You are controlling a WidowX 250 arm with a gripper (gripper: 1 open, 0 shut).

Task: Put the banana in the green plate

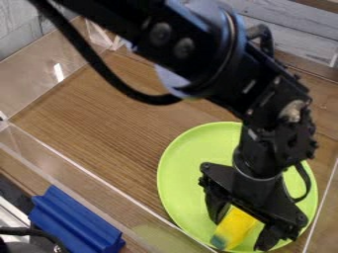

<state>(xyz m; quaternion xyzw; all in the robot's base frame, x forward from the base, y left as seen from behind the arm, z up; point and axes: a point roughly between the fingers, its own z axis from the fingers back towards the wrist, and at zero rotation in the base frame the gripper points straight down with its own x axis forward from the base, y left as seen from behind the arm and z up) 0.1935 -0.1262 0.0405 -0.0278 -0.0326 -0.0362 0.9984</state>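
A black robot arm point(199, 59) reaches down from the top of the frame and stands its gripper point(243, 223) straight over the green plate point(185, 168), which fills the 5 o'clock part of the view. The banana point(236, 229) sits between the two black fingers point(215, 203), on the plate's lower half and close to the rim at 6 o'clock, its long axis running roughly from 1 to 7 o'clock. The fingers flank the fruit on both sides; whether they press it or stand just clear of it cannot be told from this angle, and the jaws look spread about as wide as the banana itself.

The plate's far side, from 9 through 12 o'clock, is bare green, and its right edge stops just short of the picture's border near 4 o'clock. The wooden tabletop point(119, 119) lies open from the plate toward 10 o'clock, out to a clear plastic wall point(40, 148) that runs diagonally along the near-left side. A blue block point(73, 225) lies outside that wall at 7 o'clock, well apart from the plate. A second clear panel edges the table at the far side, near 11 o'clock. Black cable loops off the arm toward 10 o'clock, above the open wood.
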